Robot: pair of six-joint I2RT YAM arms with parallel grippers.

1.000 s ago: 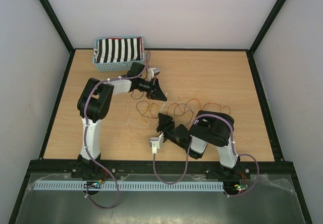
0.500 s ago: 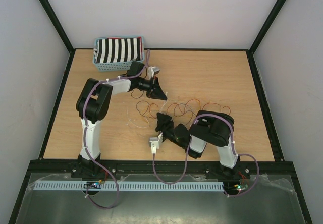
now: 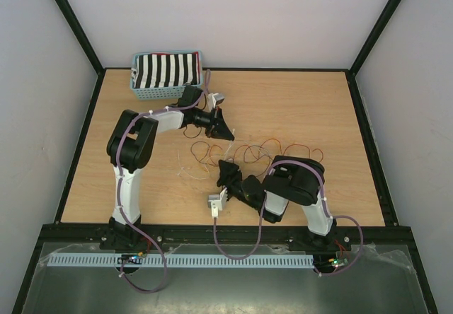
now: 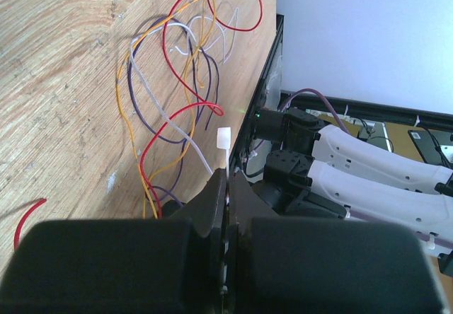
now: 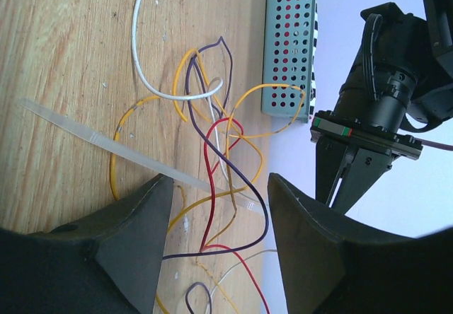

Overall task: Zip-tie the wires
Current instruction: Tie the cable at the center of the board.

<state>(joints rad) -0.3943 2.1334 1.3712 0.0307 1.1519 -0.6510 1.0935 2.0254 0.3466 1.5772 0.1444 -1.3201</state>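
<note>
Pinches a white zip tie (image 4: 224,141) in the left gripper (image 4: 228,187), jaws pressed together, tab poking out past the tips; hangs just off the basket (image 3: 166,88), on its near right side. Holds the right gripper (image 5: 219,194) farther from the basket, jaws spread wide with nothing between them. Leaves the wires (image 3: 248,151), looping red, orange, yellow, purple and white, tangled flat on the table (image 3: 318,102), apart from the basket, running rightward beyond both grippers. Shows a clear strap (image 5: 134,155) crossing the strands under the right gripper.
</note>
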